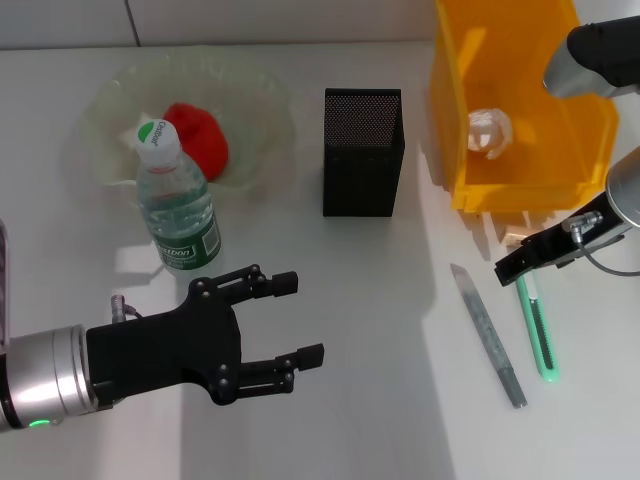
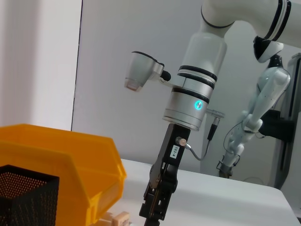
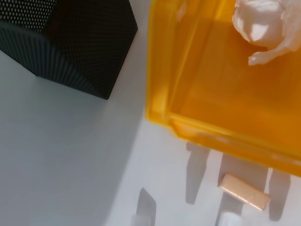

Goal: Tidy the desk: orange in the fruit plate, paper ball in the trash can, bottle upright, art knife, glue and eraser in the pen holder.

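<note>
A big white table (image 1: 380,400) lies flat, and a pale wall (image 1: 300,20) stands at its far edge

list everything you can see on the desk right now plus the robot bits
orange: 1, red-orange, in the fruit plate
fruit plate: 1, pale green, far left of the desk
bottle: 1, clear with green label and white cap, upright at the plate's near edge
pen holder: 1, black mesh, centre of the desk
trash can: 1, orange-yellow, far right
paper ball: 1, white, inside the trash can
eraser: 1, tan, on the desk just in front of the trash can
grey flat tool: 1, grey, near right
green stick: 1, green, beside the grey tool
left gripper: 1, black, open, above the near left desk
right gripper: 1, black, just over the eraser and the green stick's far end
</note>
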